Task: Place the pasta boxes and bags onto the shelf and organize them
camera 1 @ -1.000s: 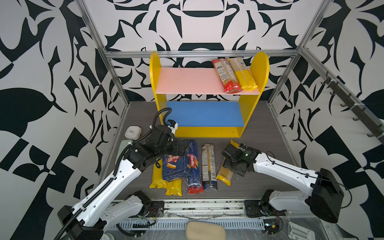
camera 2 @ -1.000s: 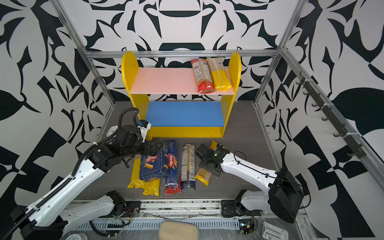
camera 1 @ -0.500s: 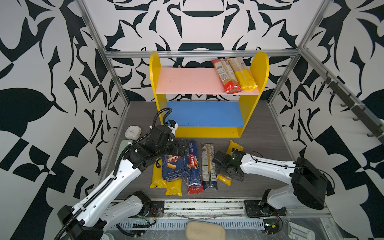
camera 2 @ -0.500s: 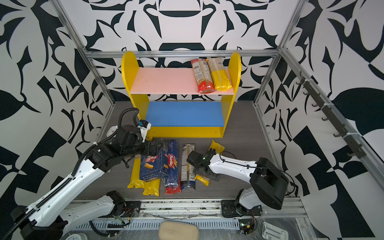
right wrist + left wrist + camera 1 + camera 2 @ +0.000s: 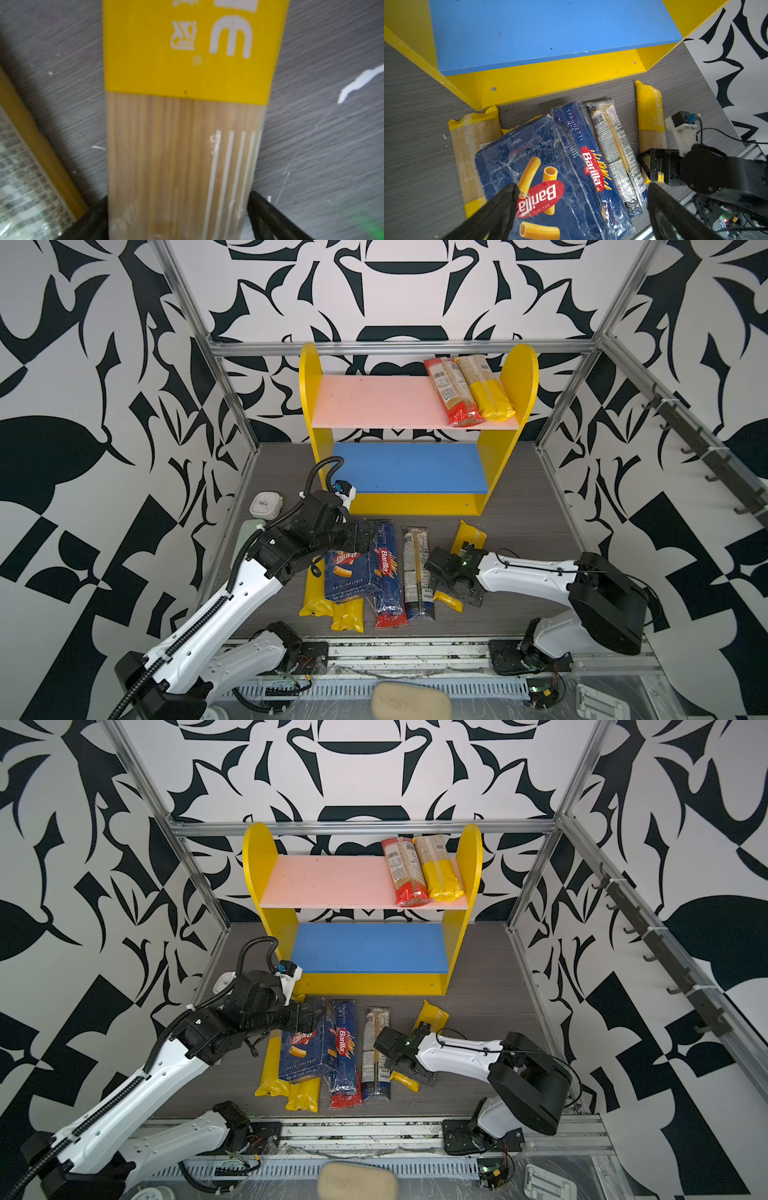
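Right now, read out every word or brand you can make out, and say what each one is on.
"Barilla", "500g": rigatoni block.
"Barilla", "SPAGHETTI N°5": spaghetti pack.
"ASTATINE", maybe incomplete: yellow-ended bag.
Label print on the navy-ended bag: too small to read.
Barcode label, red-ended bag on the shelf: too small to read.

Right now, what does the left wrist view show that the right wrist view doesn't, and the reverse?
Only the left wrist view: the shelf's blue lower board, the Barilla rigatoni block below the open left jaws, the Barilla spaghetti pack, and the right arm. Only the right wrist view: the white stripes printed on the yellow-ended spaghetti bag, seen from between the right jaws. Both: that bag, the white-labelled bag beside it, and the grey tabletop.
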Tool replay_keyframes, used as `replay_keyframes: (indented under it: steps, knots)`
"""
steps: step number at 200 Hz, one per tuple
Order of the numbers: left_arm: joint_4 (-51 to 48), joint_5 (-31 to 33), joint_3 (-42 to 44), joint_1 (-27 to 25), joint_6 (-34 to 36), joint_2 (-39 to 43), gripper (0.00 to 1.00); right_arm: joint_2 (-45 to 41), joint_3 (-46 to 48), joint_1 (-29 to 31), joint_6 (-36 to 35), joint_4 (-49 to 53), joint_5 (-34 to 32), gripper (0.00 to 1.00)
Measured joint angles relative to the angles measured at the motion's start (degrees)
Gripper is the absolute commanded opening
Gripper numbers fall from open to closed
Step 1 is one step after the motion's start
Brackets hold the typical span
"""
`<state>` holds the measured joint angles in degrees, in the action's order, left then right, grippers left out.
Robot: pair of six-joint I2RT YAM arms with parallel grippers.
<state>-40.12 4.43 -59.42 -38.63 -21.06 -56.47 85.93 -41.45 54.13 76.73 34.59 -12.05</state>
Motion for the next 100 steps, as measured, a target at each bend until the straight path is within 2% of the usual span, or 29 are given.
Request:
replay_keyframes:
  steps: [5,26,52,59,77,100]
  knots:
    - [0.0,0.0,0.3,0.0,0.0,0.2,0.99,0.3,0.0,0.0,0.0,-0.1,0.0,0.86]
    - [-0.2,0.1,1.6,0.0,-0.2,1.1,0.99,1.0,0.7,0.4,-0.3,-0.9,-0.6,0.57]
    - [-0.8,0.7,1.8,0.0,-0.4,2.0,0.99,0.5,1.6,0.4,-0.1,-2.1,-1.0,0.33]
    - [-1.0,0.8,1.8,0.0,-0.4,2.4,0.99,0.0,1.9,0.4,0.0,-2.3,-0.9,0.21]
    - [-1.6,1.4,1.8,0.0,-0.4,3.4,0.99,-2.1,2.9,0.3,0.3,-4.8,-1.0,0.00]
    - [-2.4,2.3,1.7,0.0,-0.5,4.1,0.99,-3.2,4.5,0.3,-0.6,-11.4,0.3,0.00]
